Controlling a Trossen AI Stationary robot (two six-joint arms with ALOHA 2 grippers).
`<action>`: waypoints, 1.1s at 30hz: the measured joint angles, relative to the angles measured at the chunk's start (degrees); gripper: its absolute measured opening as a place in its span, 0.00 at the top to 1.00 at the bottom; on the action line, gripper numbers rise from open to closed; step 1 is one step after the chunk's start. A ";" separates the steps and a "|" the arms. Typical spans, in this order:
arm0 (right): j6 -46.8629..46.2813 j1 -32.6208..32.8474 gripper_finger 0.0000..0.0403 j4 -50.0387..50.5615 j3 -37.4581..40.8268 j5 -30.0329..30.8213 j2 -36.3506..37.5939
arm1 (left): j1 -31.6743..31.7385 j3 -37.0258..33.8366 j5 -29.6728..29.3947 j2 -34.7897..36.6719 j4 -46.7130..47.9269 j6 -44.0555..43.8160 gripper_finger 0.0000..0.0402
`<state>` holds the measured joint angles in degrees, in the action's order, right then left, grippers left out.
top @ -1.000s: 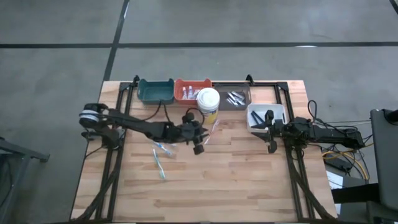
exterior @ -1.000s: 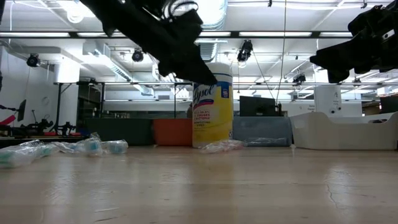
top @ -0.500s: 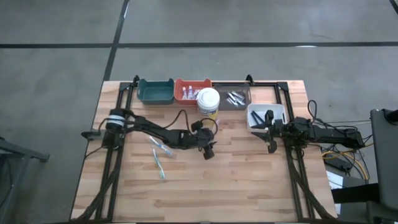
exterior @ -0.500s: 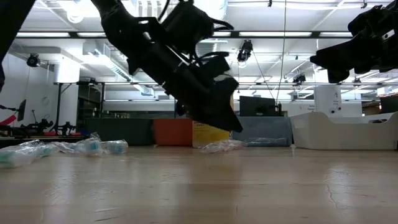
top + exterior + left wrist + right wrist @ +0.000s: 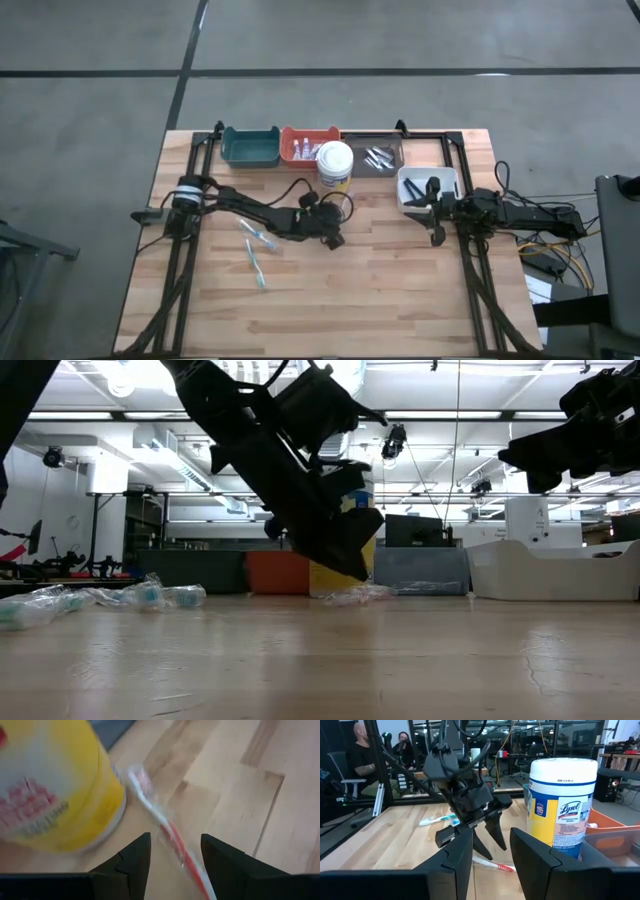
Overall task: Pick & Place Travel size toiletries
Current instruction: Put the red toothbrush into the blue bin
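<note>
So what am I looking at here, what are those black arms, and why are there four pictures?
Two robot arms work at a wooden table. One camera looks down from above, one sits at table height, and one rides on each wrist. The left gripper, fingers open, hangs over a wrapped pink toothbrush beside the wipes canister and holds nothing. The right gripper waits by the white bin. Two wrapped teal toothbrushes lie further left; bins line the far edge.

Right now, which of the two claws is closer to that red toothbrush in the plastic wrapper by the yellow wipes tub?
Left. The left gripper hangs open right over the red wrapped toothbrush, beside the Lysol wipes canister. The right gripper waits far off by the white bin.
</note>
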<state>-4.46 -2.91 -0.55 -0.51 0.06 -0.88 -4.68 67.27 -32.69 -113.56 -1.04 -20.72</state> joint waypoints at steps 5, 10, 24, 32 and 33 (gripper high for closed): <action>-0.01 -0.01 0.70 -0.01 -0.01 -0.01 -0.01 | 0.12 -0.05 2.13 -1.03 1.07 -3.93 0.55; 0.02 0.01 0.71 0.01 -0.01 -0.02 -0.01 | 0.16 -0.09 3.97 -2.16 1.26 -4.29 0.55; 0.01 0.01 0.68 0.01 0.00 -0.03 -0.01 | 0.10 -0.77 5.15 -2.02 1.98 -4.82 0.65; 0.05 0.01 0.69 -0.01 -0.02 -0.02 -0.01 | 0.12 -0.84 6.06 -1.73 2.20 -4.80 0.82; 0.07 -0.01 0.70 0.01 0.00 -0.01 -0.01 | 0.12 -0.84 6.13 -1.72 2.14 -4.80 0.84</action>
<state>-4.38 -2.91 -0.54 -0.51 0.05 -0.89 -4.56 66.43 -26.57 -115.27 1.10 -25.52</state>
